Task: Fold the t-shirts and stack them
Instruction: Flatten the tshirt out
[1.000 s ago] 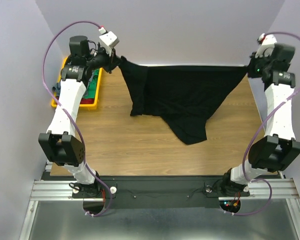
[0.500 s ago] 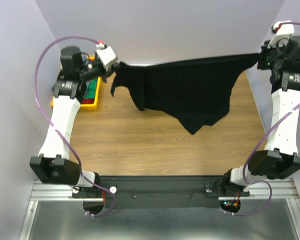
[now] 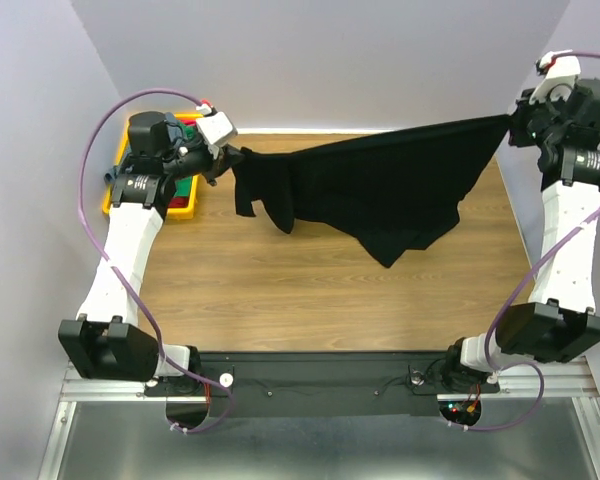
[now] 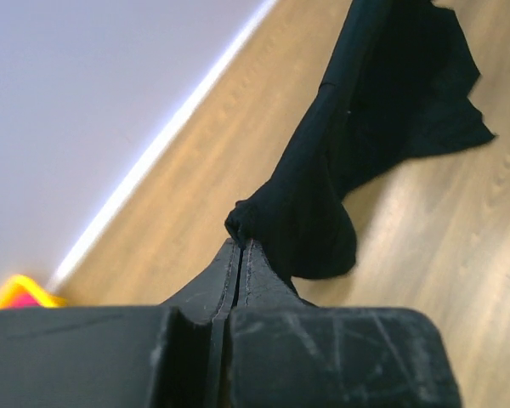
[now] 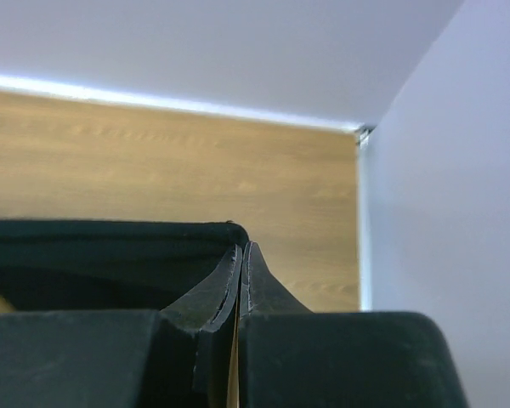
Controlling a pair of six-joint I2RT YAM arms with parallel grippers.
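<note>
while the left gripper (image 3: 226,160) and right gripper (image 3: 511,122) each pinch an edge of the black t-shirt (image 3: 380,185), jaws clamped tight on cloth, it hangs stretched over the table (image 3: 280,290); lowering both ends evenly, keeping tension, should lay it flat without wrinkles

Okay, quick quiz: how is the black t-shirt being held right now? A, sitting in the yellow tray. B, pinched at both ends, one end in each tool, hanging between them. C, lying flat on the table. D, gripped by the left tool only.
B: the black t-shirt spans from the left tool to the right tool, each shut on one end, with its middle sagging between them.
</note>
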